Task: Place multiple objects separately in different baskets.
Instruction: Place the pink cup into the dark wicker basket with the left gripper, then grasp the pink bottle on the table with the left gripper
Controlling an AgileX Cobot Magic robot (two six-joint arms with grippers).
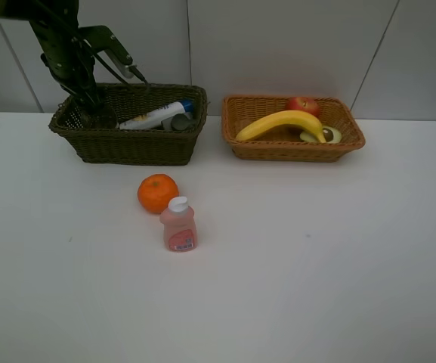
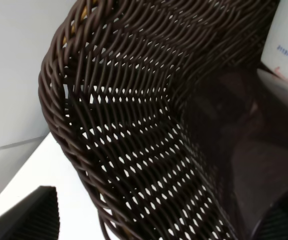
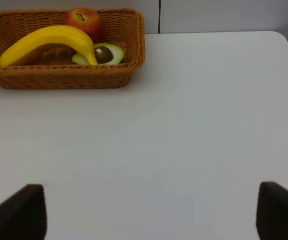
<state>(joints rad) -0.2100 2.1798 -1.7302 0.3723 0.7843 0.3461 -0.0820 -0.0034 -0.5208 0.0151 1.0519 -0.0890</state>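
Exterior high shows the left gripper (image 1: 93, 113) down inside the 9 o'clock end of the dark basket (image 1: 134, 147), which sits at 11 o'clock on the table (image 1: 316, 287). Left wrist view puts its fingers (image 2: 29, 217) at opposite edges, jaws wide apart and clamping nothing. Basket wall fills the gap, with a dark glossy shape (image 2: 233, 135) beside it, too blurred to name. The tube (image 1: 153, 117) lies in that basket, blue cap toward 3 o'clock. The tan basket (image 1: 293, 151) at 1 o'clock holds the banana (image 1: 282, 122), with the apple (image 1: 302, 104) at its 12 o'clock and the avocado half (image 1: 325, 135) at its 4 o'clock. The orange (image 1: 158, 193) rests on the table near the middle, the pink bottle (image 1: 179, 227) upright just beside it at 5 o'clock. The right gripper (image 3: 148, 210) hovers over the table, jaws apart, holding nothing.
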